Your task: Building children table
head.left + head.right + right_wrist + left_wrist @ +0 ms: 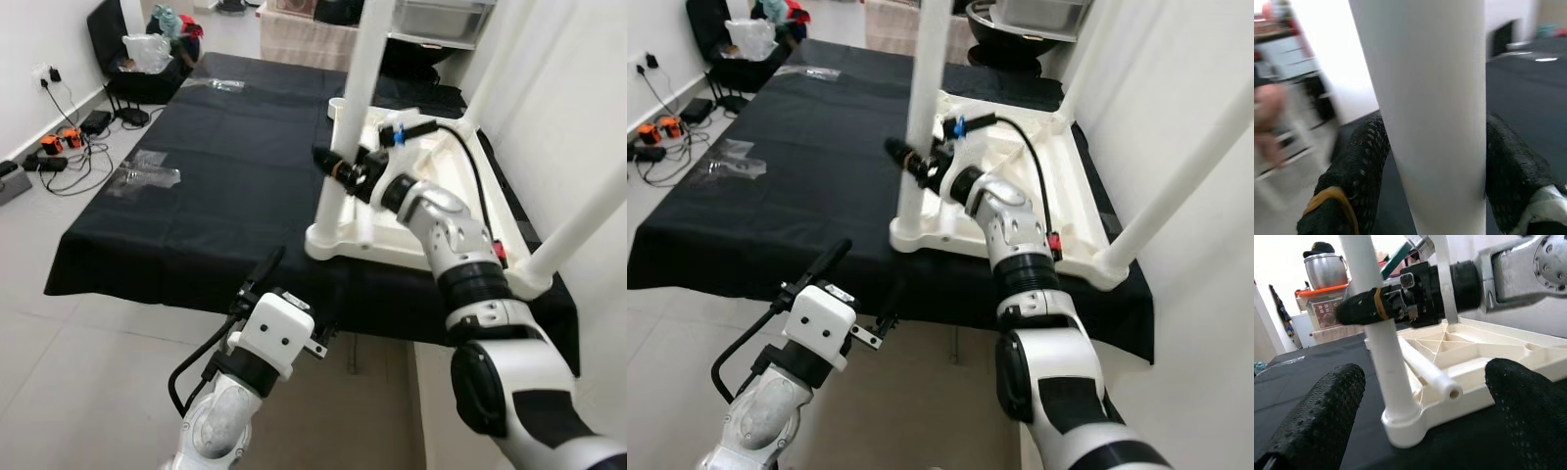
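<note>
Right gripper: closed around upright white table leg, black fingers pressed against both sides of it. Leg seated in near corner socket of upturned white table top, directly below the grip. Table top resting on black cloth, extending behind the gripper. Second leg lying loose inside the frame, beyond the grip. Left gripper: open, fingers spread wide, held low, short of the socket, touching nothing.
</note>
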### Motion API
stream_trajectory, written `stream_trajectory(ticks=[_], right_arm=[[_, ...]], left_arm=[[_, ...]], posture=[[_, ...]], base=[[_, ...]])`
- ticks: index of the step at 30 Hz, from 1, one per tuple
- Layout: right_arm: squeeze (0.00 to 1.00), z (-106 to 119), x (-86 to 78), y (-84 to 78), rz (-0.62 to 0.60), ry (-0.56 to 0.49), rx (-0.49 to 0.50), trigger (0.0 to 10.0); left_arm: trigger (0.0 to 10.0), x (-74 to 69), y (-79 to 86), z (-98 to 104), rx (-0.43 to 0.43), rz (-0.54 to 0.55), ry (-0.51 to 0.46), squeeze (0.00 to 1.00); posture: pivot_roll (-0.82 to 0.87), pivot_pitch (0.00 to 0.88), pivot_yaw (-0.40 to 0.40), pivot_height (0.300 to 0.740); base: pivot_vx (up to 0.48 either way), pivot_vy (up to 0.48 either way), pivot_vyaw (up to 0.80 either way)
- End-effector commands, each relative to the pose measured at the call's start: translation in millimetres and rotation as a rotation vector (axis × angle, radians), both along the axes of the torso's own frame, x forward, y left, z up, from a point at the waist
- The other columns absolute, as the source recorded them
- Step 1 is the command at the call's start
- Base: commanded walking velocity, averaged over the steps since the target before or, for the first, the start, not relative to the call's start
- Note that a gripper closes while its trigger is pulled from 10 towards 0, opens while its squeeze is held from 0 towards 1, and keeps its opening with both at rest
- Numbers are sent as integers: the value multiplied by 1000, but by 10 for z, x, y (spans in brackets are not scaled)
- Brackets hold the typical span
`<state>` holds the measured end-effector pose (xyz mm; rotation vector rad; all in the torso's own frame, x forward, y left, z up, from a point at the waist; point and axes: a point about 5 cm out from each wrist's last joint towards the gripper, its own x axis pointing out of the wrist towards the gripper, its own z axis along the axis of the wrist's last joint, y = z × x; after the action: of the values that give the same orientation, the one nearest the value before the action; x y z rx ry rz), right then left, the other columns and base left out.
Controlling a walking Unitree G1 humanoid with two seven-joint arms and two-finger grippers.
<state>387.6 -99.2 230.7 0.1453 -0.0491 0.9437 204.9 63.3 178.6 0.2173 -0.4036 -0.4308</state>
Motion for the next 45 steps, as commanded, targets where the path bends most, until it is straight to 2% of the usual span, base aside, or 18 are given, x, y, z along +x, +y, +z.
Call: stream_trajectory(ticks=[1, 9, 10, 11, 12, 16, 19, 22, 23, 28, 29, 31, 32, 33, 37, 38, 41, 45], right_arm=[[0, -49, -35, 116, 95, 3, -2, 10000], [0, -83, -2, 204, 87, -4, -46, 10000], [0, -79, 8, 248, 69, -13, -57, 7725], [0, -79, 8, 248, 69, -13, -57, 7725], [0, -88, 30, 267, 24, -7, -62, 0], [0, -100, 80, 257, -103, -4, -50, 0], [0, -97, 90, 244, -128, -4, -42, 0], [0, -66, 176, 113, -329, 20, -16, 0], [0, -66, 176, 113, -329, 20, -16, 0], [0, -78, 272, -349, -904, 107, -12, 0], [0, -78, 272, -349, -904, 107, -12, 0], [0, -92, 228, -454, -1062, 106, -24, 0], [0, -92, 228, -454, -1062, 106, -24, 0], [0, -98, 184, -477, -1136, 104, -18, 0], [0, -97, 114, -493, -1232, 100, -6, 0], [0, -94, 44, -460, -1298, 108, 7, 0], [0, -94, 25, -445, -1325, 115, 9, 0], [0, -164, -37, -371, -1392, 196, 13, 0]], left_arm=[[10000, -1, -4, -27, 8, 0, 17, 0], [10000, -2, -5, -22, 6, 1, 15, 0], [10000, -2, -4, -19, 5, 2, 14, 0], [10000, -2, -4, -19, 5, 2, 14, 0], [10000, -1, -5, -17, 5, 3, 14, 0], [10000, -1, -7, -15, 4, 4, 13, 0], [10000, -1, -7, -14, 3, 5, 12, 0], [10000, -3, -10, -18, 3, 5, 13, 0], [10000, -3, -10, -18, 3, 5, 13, 0], [10000, 2, -11, -22, 3, 3, 11, 0], [10000, 2, -11, -22, 3, 3, 11, 0], [10000, 3, -16, -21, 2, 1, 10, 0], [10000, 3, -16, -21, 2, 1, 10, 0], [10000, 4, -19, -22, 3, 0, 9, 0], [10000, 4, -20, -24, 3, 0, 8, 0], [10000, 4, -21, -25, 3, 0, 9, 0], [10000, 4, -21, -25, 3, 0, 9, 0], [10000, 8, -16, -30, 4, 4, 11, 0]], posture=[[82, 73, -141, 740], [82, 74, -144, 740], [80, 76, -144, 740], [80, 76, -144, 740], [81, 76, -147, 740], [80, 75, -147, 740], [80, 75, -147, 740], [79, 72, -146, 740], [79, 72, -146, 740], [71, 60, -143, 740], [71, 60, -143, 740], [71, 60, -143, 740], [71, 60, -143, 740], [72, 55, -142, 740], [70, 53, -139, 740], [72, 50, -141, 740], [72, 50, -141, 740], [73, 54, -144, 740]], base=[[0, 0, 0], [0, 0, 0], [0, 0, 0], [0, 0, 0], [0, 0, 0], [0, 0, 0], [0, 0, 0], [0, 0, 0], [0, 0, 0], [0, 0, 0], [0, 0, 0], [0, 0, 0], [0, 0, 0], [0, 0, 0], [0, 0, 0], [0, 0, 0], [0, 0, 0], [0, 0, 0]])
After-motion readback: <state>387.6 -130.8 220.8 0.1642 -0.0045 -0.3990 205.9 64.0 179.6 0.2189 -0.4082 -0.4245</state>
